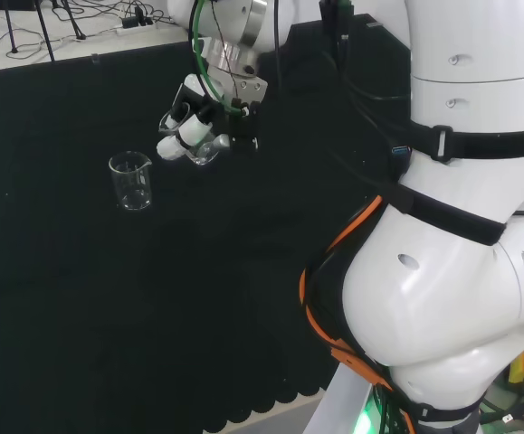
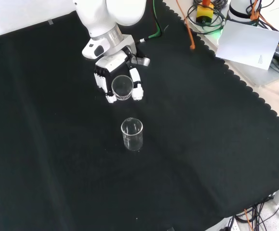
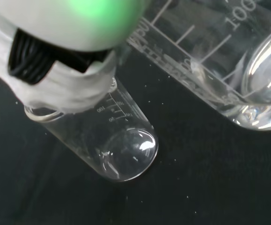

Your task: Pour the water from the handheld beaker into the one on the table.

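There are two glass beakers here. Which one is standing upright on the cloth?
The free beaker stands upright on the black cloth, untouched. The other beaker is tilted in the air, with the hand curled round it.

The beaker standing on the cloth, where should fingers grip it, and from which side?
Grip the standing beaker around its straight glass wall, about mid-height, coming in level from the side. It stands upright with its mouth open, and its small spout on the rim is best left free of the fingers.
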`<state>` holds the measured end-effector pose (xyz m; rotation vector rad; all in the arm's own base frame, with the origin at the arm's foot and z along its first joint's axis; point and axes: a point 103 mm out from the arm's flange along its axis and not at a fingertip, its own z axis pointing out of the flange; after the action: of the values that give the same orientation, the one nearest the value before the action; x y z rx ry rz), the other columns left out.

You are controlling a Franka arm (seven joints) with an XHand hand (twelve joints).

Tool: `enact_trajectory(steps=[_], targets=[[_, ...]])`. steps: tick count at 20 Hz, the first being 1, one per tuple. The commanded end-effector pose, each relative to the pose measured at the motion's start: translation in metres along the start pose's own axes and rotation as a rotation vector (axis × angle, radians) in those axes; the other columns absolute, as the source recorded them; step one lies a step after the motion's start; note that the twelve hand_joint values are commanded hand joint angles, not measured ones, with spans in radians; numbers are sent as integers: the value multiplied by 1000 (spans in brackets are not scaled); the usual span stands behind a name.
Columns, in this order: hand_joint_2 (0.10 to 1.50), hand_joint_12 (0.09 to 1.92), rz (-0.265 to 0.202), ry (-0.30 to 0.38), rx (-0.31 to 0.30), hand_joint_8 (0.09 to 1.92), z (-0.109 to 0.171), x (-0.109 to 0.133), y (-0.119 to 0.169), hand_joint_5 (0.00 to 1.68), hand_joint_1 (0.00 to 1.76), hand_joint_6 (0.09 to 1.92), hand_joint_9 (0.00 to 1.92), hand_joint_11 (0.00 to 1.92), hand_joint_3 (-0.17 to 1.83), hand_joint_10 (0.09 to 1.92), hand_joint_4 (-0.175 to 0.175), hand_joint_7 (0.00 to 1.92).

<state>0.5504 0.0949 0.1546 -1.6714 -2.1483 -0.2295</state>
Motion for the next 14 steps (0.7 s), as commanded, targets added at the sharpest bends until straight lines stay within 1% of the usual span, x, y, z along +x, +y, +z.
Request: enact_trajectory(steps=[1,12,14], targets=[[555,712,6,-51,36,87,-2,5,2,1593,1221,87,1756,1459,692,115,-118,1784],[553,716,19,-131,100,87,-8,14,5,1595,1222,87,1759,1456,696,113,-127,1787],[547,725,22,-146,115,87,-8,15,6,1600,1225,87,1762,1451,705,107,-147,1791]])
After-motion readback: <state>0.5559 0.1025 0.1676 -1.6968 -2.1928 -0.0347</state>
